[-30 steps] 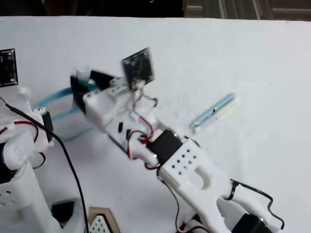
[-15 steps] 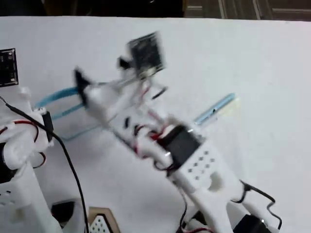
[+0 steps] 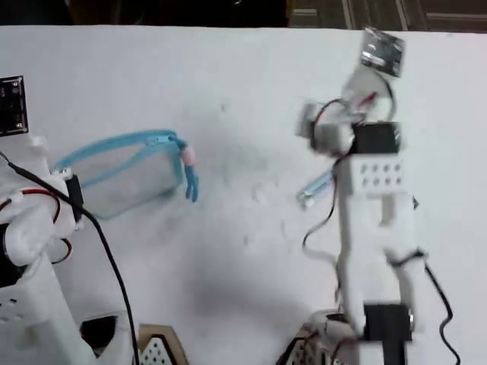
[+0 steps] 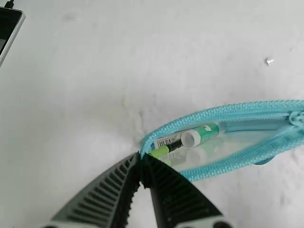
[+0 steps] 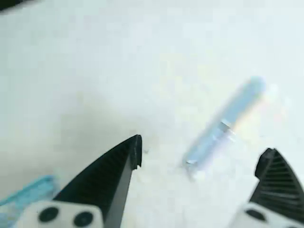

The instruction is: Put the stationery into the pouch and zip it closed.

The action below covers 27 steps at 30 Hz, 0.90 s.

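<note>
Open table (image 3: 243,114) between pouch (image 3: 125,179) and pen (image 3: 312,191); right arm (image 3: 373,205) above pen.

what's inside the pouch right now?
Through the open zipper of the pouch: a green item with a white cap, and a yellow-green tip beside it. The pouch wall covers whatever lies deeper, so I cannot count the rest. A blue pen lies outside on the table.
</note>
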Motion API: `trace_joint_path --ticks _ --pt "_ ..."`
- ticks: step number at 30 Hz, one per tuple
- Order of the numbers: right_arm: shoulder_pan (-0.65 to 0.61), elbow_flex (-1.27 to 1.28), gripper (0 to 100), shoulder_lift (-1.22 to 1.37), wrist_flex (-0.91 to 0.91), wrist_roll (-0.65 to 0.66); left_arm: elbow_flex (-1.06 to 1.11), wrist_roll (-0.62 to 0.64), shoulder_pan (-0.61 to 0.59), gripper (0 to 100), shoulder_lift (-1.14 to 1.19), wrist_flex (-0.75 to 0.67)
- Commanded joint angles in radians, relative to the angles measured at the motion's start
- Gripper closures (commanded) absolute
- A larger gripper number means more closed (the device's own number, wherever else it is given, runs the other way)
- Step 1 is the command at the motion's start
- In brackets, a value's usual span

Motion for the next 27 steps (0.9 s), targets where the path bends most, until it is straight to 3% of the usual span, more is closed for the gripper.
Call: trace_joint_path --ticks 1,6,12,24,27 --pt "0.125 -0.048 63.6 0.176 0.025 -0.051 0.061 0.0 -0.002 98 0.061 0.008" --pt "0.191 -0.172 63.6 0.418 0.027 -0.203 0.061 0.0 -0.002 98 0.061 0.008" --pt "0.186 -0.419 63.6 0.661 0.027 -0.296 0.064 0.0 -0.002 98 0.061 0.008" --pt "0.18 -1.01 64.2 1.239 0.085 -0.308 0.064 0.0 -0.002 98 0.061 0.008" --pt "0.177 -1.174 75.2 1.336 0.197 -0.305 0.066 0.0 -0.002 98 0.061 0.008"
